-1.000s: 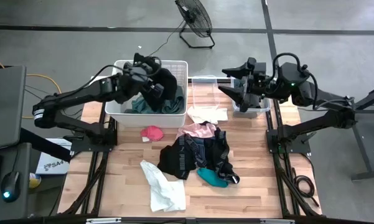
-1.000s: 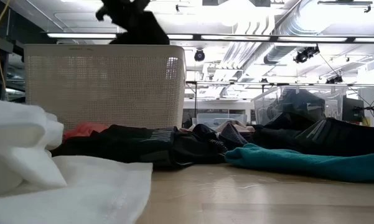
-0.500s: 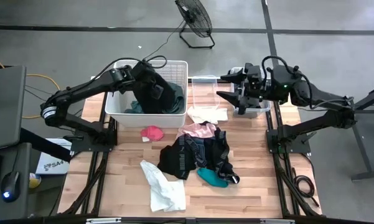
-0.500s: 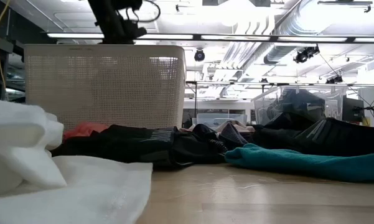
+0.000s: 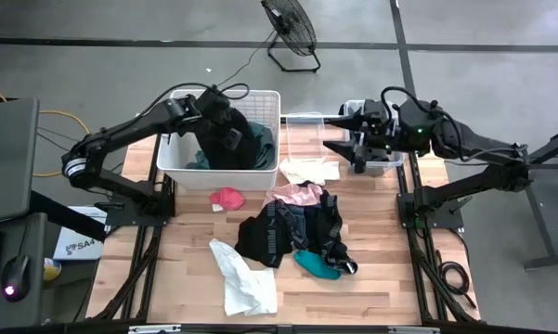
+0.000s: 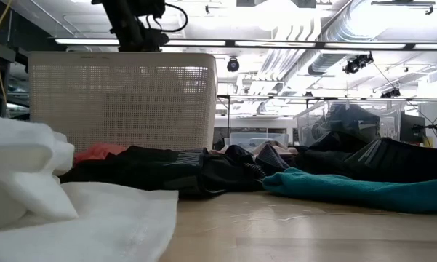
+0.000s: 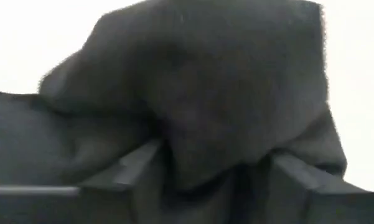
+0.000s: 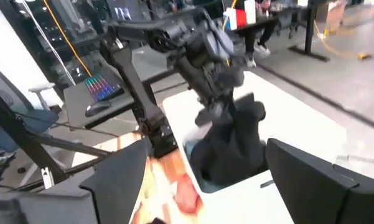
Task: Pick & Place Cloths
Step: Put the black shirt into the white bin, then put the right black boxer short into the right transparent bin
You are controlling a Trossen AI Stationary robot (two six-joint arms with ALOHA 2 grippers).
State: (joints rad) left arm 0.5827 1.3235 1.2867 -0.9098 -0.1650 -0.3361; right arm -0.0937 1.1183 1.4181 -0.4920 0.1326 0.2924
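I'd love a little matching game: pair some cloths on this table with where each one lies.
Things:
1. small red-pink cloth
2. teal-green cloth
3. white cloth
4. large black garment

Places:
A. inside the white slatted basket, under the left pincer
B. table's front edge
C. just in front of the basket
D. beside the black pile

Pairs: 1-C, 2-D, 3-B, 4-A

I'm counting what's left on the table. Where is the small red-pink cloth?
In the high view the red-pink cloth lies on the table's left half, just in front of the white basket, left of the pale pink cloth.
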